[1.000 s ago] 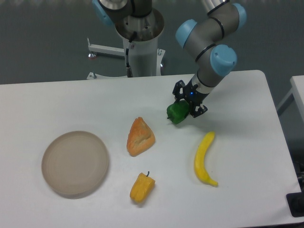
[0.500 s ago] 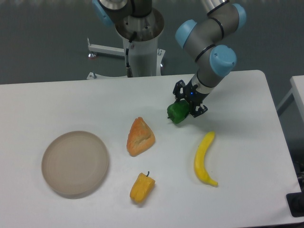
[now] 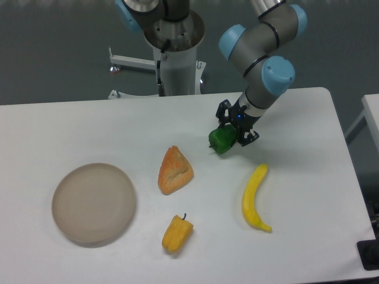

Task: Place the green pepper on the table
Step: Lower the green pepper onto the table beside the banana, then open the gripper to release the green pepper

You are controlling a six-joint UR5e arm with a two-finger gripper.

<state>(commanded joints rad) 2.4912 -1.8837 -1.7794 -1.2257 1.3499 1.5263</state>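
Observation:
The green pepper [image 3: 222,141] is small, glossy and dark green. It rests on or just above the white table [image 3: 89,127] right of centre. My gripper [image 3: 234,131] is at the pepper's upper right, its black fingers on either side of it and partly open. The pepper hides the fingertips.
A wedge of orange bread [image 3: 174,170] lies left of the pepper. A banana [image 3: 254,197] lies below it to the right. A yellow-orange pepper [image 3: 177,233] sits near the front. A round beige plate [image 3: 93,203] is at the left. The arm's base [image 3: 176,53] stands behind the table.

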